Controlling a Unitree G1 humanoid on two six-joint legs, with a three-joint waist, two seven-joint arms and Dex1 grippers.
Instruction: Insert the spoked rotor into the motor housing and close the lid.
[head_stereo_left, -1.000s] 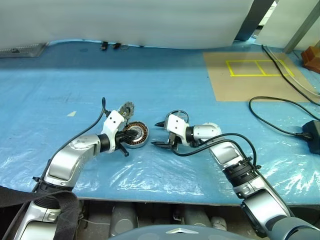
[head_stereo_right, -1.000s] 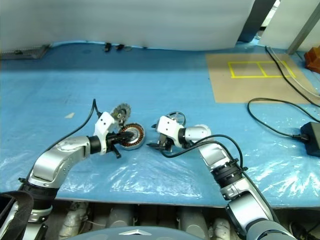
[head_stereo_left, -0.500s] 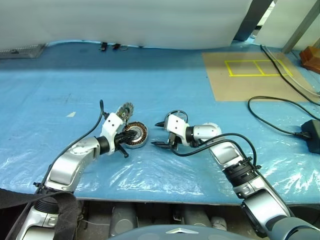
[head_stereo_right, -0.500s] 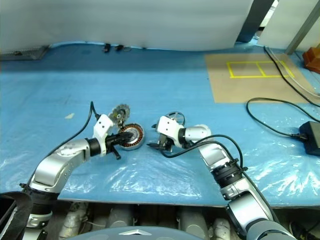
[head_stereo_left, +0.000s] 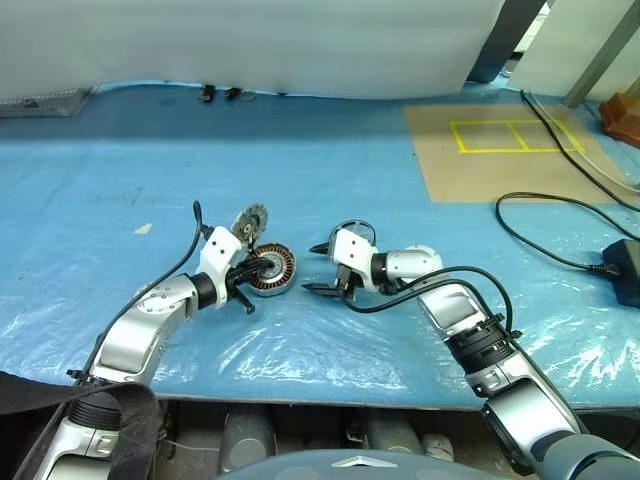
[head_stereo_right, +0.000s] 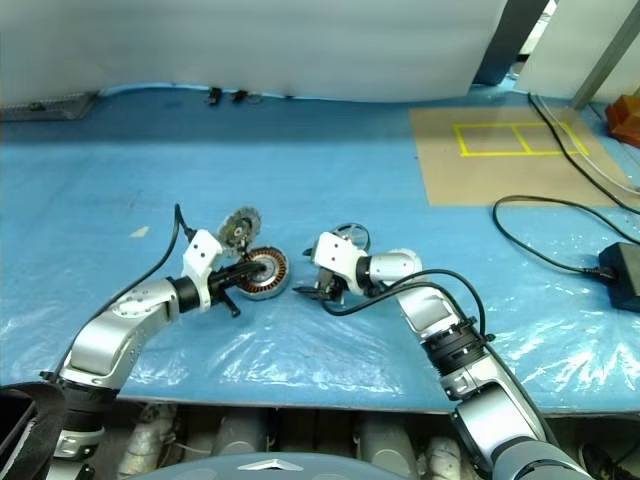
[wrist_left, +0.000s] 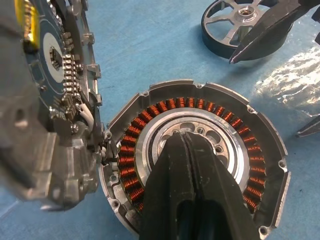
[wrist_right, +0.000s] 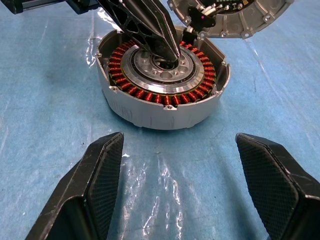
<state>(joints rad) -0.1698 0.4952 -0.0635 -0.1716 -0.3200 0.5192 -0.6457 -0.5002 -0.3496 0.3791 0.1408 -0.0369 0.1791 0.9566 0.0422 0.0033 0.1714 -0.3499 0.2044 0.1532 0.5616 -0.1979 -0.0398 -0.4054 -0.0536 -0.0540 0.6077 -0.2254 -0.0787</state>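
Blue plastic sheet (head_stereo_left: 120, 190) covers the table, and all parts sit near its middle.

Left to right. The left gripper (head_stereo_left: 256, 270) has its fingers pressed together, tips poked into the central hub of the motor housing (head_stereo_left: 275, 270); it holds nothing. Just behind the housing stands the lid (head_stereo_left: 250, 220), tilted up and open, w/ a circuit board on its inner face and short wires going to the housing. Next comes the right gripper (head_stereo_left: 318, 268), fingers spread wide and empty, pointing toward the housing. Just behind this gripper the spoked rotor (head_stereo_left: 352, 232) lies flat on the sheet, apart from the housing, not yet picked.

Risks, as I judge:
- Left tips in the hub block the opening, so the rotor cannot go in until they leave.
- If the left tips pull out sideways, the housing may slide on the slippery sheet or tip.
- Lid can fall shut early, or its wires get pinched.
- Rotor magnets may snap it in crooked.

Count: 1 housing, 1 lid, 1 rotor, 2 grippers, approx. 2 black cables (head_stereo_left: 560, 215) at far right.
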